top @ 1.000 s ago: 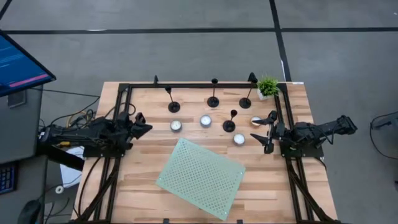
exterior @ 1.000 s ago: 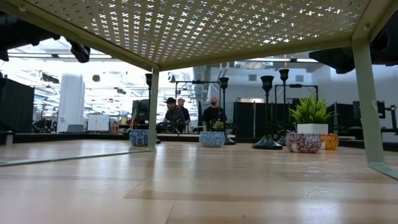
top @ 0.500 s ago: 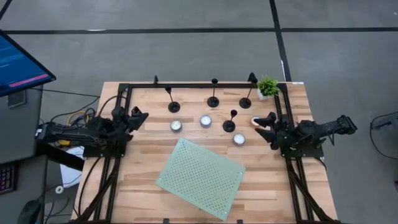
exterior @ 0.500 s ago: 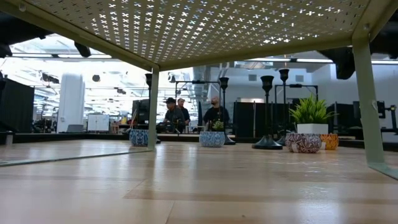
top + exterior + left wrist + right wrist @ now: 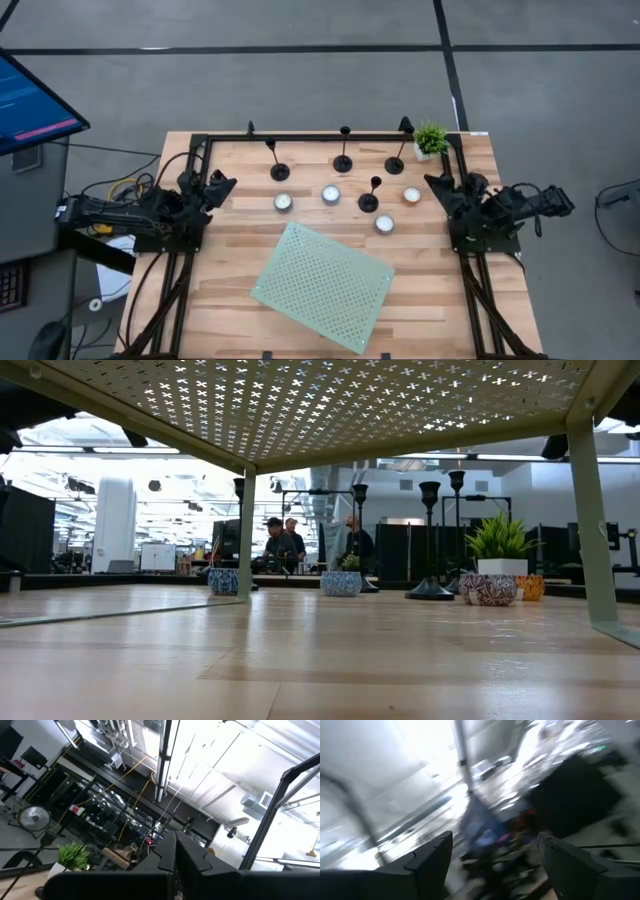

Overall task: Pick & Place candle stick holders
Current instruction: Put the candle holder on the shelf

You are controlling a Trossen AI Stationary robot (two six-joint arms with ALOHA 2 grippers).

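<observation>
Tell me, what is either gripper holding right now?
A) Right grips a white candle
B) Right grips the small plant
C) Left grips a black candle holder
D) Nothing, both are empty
D: the left gripper is shut on nothing at the table's left edge, and the right gripper is open and empty; all four candle holders stand on the table.

Four candle stick holders (image 5: 343, 162) are standing behind and among the tealights (image 5: 331, 194) on the desk (image 5: 225, 300), a perforated panel (image 5: 322, 287) lying in front.

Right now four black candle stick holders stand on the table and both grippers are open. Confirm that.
Not quite: the left gripper is shut, as the left wrist view shows. The right gripper is open, and four candle stick holders do stand on the table.
</observation>
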